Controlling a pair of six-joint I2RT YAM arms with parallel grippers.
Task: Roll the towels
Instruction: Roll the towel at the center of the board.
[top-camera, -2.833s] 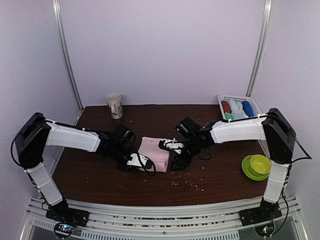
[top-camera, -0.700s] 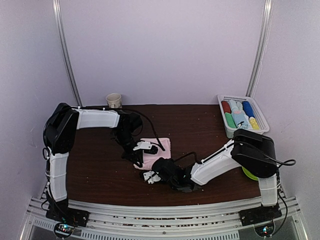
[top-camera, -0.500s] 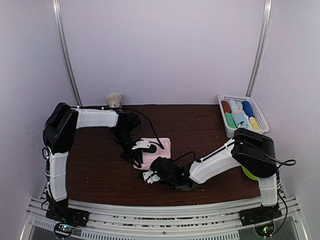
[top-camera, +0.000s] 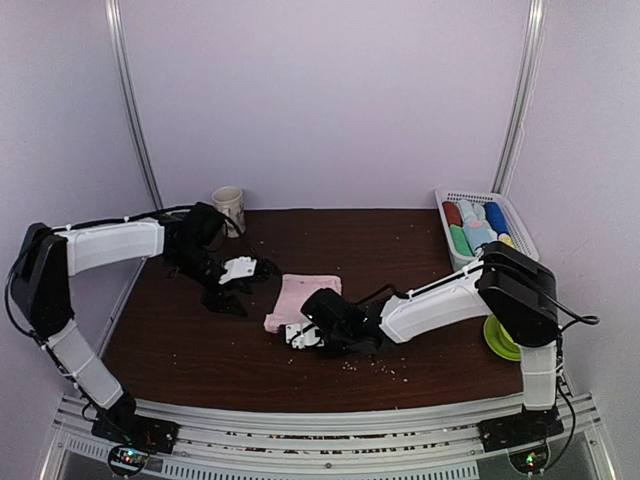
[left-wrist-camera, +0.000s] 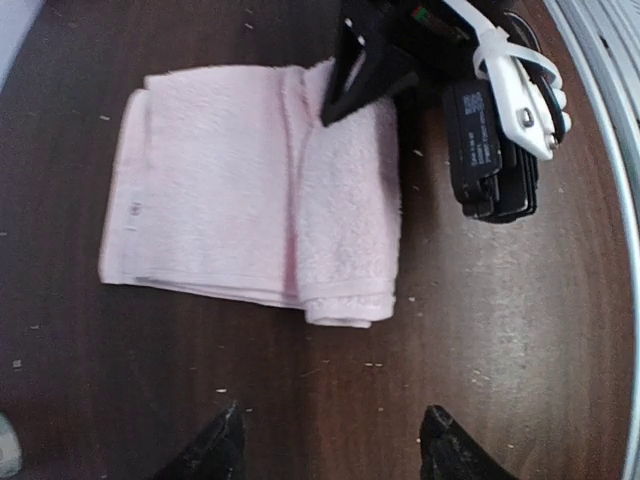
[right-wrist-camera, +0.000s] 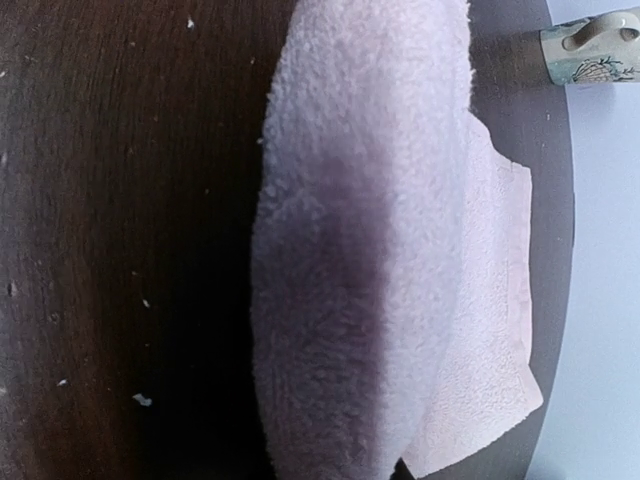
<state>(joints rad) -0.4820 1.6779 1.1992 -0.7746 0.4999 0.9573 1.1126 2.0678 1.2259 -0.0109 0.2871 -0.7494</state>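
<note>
Pink towel: the pink towel (top-camera: 305, 295) lies on the dark table (top-camera: 400, 250), at its middle between the two grippers. It is flat, with the edge nearest the arm bases turned over into a thick fold.
Right gripper: the right gripper (left-wrist-camera: 350, 85) is at that fold, narrowly closed on it. One black finger (left-wrist-camera: 365, 70) presses on top and its mate is hidden by the fabric. Pink terry fills the middle of the right wrist view.
Left gripper: the left gripper (left-wrist-camera: 330, 445) is off to the left of the towel. Its fingers (left-wrist-camera: 225, 445) are spread wide, with only bare table between them.
Rolled towels: the rolled towels (top-camera: 478, 228) sit side by side in the white basket (top-camera: 478, 193) at the far right corner.
Mug: the mug (top-camera: 230, 208) stands at the far left and carries a printed pattern; any wording is too small to read.
Marks: a tiny speck on the towel's flat part cannot be read.
Crumbs: pale crumbs (top-camera: 385, 368) are scattered near the front edge.
</note>
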